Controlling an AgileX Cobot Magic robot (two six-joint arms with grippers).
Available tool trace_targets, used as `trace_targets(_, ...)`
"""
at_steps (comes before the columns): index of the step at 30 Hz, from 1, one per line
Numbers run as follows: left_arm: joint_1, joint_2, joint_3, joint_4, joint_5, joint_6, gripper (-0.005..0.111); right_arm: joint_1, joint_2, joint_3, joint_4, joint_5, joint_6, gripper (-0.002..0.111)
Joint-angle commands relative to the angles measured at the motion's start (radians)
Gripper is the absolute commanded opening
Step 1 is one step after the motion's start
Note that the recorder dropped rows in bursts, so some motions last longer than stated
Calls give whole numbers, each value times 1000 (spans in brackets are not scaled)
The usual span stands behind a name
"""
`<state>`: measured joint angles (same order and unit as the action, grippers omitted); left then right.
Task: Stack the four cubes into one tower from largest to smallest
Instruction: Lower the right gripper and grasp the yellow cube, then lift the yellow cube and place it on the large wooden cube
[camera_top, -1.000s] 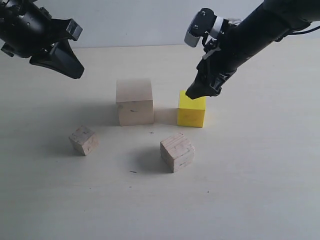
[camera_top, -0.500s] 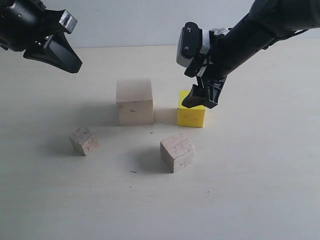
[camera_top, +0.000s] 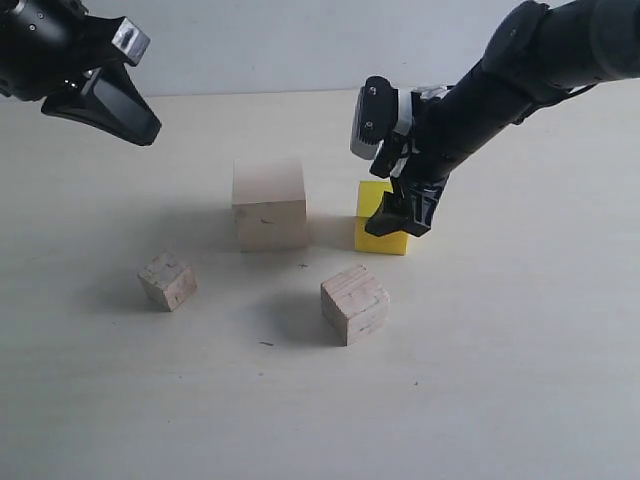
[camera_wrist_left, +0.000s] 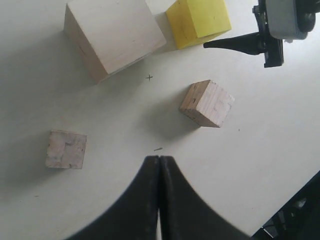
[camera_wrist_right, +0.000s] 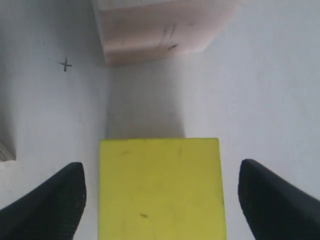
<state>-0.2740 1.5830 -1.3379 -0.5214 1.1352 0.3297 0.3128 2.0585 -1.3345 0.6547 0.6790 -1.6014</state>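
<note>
Around the yellow cube (camera_wrist_right: 160, 190), right claw (camera_wrist_right: 160, 172) gapes wide.

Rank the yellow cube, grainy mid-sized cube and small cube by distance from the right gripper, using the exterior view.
1. yellow cube: nearest, sitting between the open fingers of the right gripper, right of centre.
2. grainy mid-sized cube: next, closer to the camera than the gripper, near the centre.
3. small cube: farthest, well off on the left side.
</note>
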Motion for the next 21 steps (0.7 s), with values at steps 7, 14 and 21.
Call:
trace_targets(7,-6,-11,2,24,4,5,0,3,5,1,-11,23,16,43)
trace_targets(14,-6,-11,2,25,4,5,0,3,-24,1,-11,59,36,0)
trace_targets(21,-6,-11,2,25,4,7,0,3,-110,-19,-11,43,32,0)
